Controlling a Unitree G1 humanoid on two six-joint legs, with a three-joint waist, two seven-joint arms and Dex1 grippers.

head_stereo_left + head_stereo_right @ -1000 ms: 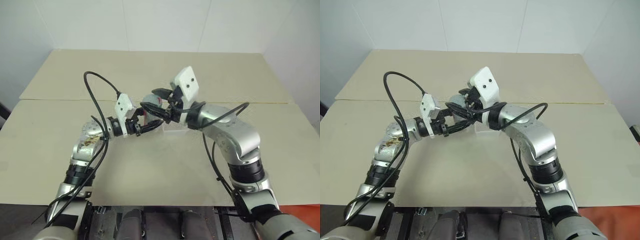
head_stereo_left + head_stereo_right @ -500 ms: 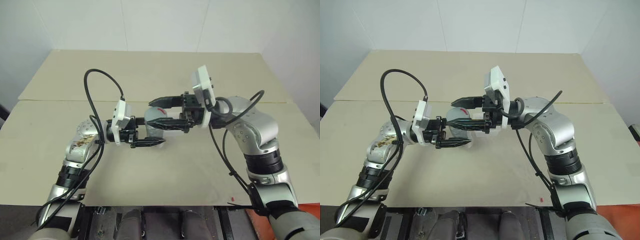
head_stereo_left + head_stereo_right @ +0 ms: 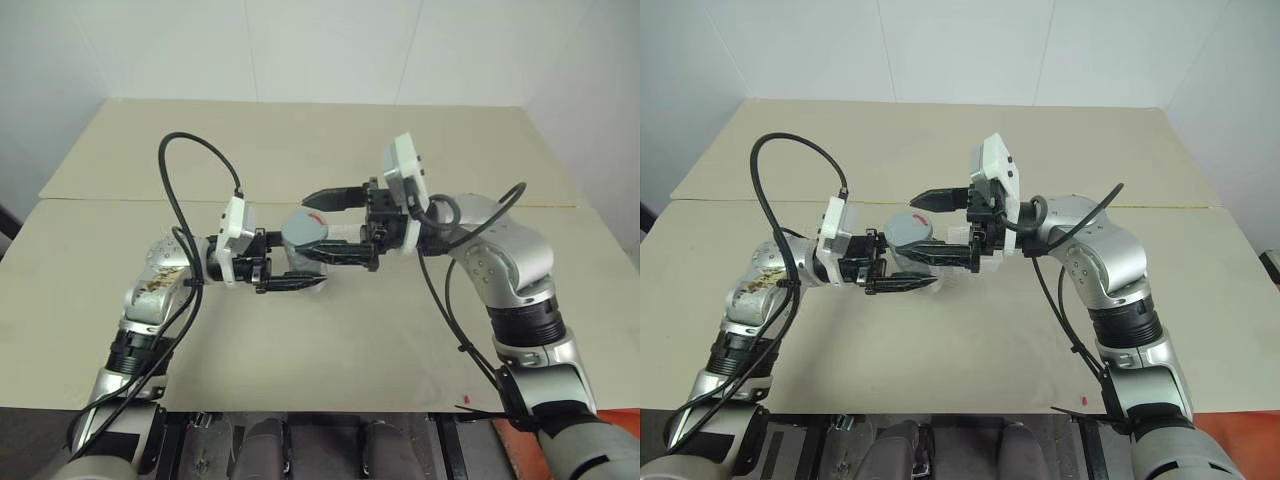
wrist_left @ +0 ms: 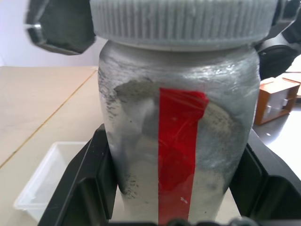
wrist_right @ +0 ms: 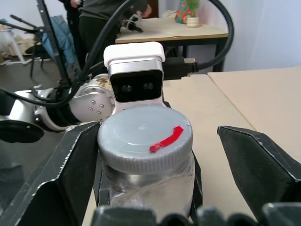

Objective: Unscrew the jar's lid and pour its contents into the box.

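My left gripper (image 3: 298,268) is shut on the jar (image 4: 136,141), holding it above the table with one black finger on each side of its body. The jar is clear, smeared grey inside, and has a vertical red stripe. Its ribbed grey lid (image 5: 145,134), marked with a red strip, sits on top. My right gripper (image 3: 318,227) points at the left one and stands open, its fingers (image 5: 256,160) spread wide on either side of the lid. The clear box (image 4: 47,181) lies on the table below and beside the jar. The clouded jar wall hides the contents.
The beige table (image 3: 330,340) stretches wide around both arms, with a seam across it behind the grippers. The right wrist view shows a person (image 5: 108,12) at another desk in the background. A small wooden unit (image 4: 275,99) stands off the table.
Both wrists have turned so the grippers now face each other across the jar. The right gripper's fingers have spread apart from the lid.
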